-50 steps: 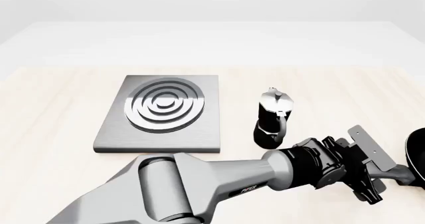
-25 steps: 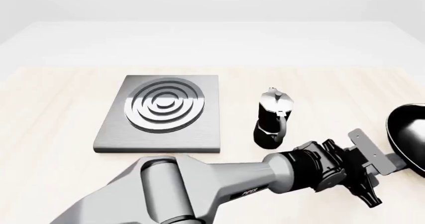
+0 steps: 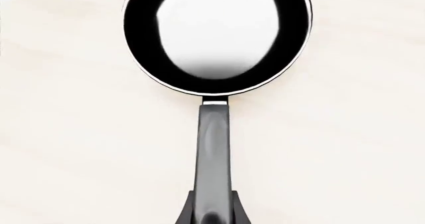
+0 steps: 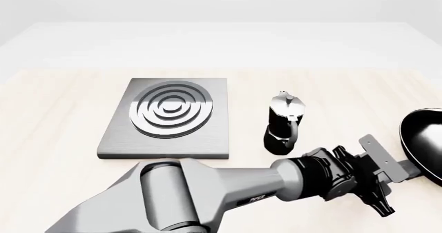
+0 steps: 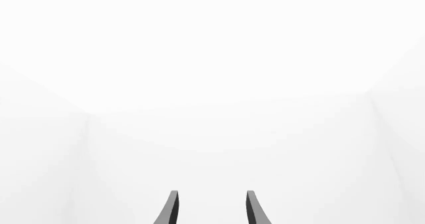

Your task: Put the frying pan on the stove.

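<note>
The frying pan is at the far right edge of the front view, cut off by the frame. My left arm reaches across the table to it. The left gripper is shut on the pan's dark grey handle. In the left wrist view the round black pan with its pale interior lies ahead, and the left gripper clamps the end of the handle. The stove, a grey plate with silver rings, lies at the table's left centre, far from the pan. The right gripper is open against plain white.
A black-and-silver moka pot stands upright between the stove and the pan, just beyond my left forearm. The light wooden table stretches around them. My right arm does not show in the front view.
The left gripper has carried the frying pan to the left, bringing more of the pan into the front view. Stove and moka pot have not moved.
</note>
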`<action>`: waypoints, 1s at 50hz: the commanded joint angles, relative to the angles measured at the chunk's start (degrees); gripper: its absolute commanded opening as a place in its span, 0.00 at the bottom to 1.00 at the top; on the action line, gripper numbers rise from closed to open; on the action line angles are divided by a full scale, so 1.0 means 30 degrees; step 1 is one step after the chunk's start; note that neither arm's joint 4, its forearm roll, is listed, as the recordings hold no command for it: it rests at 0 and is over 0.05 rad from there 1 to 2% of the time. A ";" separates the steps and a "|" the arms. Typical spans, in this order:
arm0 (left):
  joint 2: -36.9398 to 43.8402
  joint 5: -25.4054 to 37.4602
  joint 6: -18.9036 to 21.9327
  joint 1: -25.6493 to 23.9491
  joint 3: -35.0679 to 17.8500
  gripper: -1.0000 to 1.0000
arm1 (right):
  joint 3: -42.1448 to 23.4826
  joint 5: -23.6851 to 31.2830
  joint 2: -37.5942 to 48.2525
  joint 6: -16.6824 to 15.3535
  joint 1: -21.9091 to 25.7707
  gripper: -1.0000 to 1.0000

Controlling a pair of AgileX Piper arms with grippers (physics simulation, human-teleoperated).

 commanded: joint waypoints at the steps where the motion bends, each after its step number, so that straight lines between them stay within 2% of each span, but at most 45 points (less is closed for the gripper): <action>1: -0.0688 -0.0344 0.0499 0.0091 0.0223 0.00 | -0.0024 0.0000 0.0000 -0.0064 0.0055 1.00; 13: -0.1323 -0.0665 0.0580 0.0390 0.0456 0.00 | -0.0014 0.0007 0.0000 -0.0087 0.0092 1.00; 42: -0.3572 -0.2592 0.0126 0.0726 0.2761 0.00 | 0.0049 0.0030 0.0000 -0.0223 0.0158 1.00; 50: -0.3983 -0.2665 0.0347 0.1218 0.2773 0.00 | 0.0047 0.0026 0.0000 -0.0248 0.0126 1.00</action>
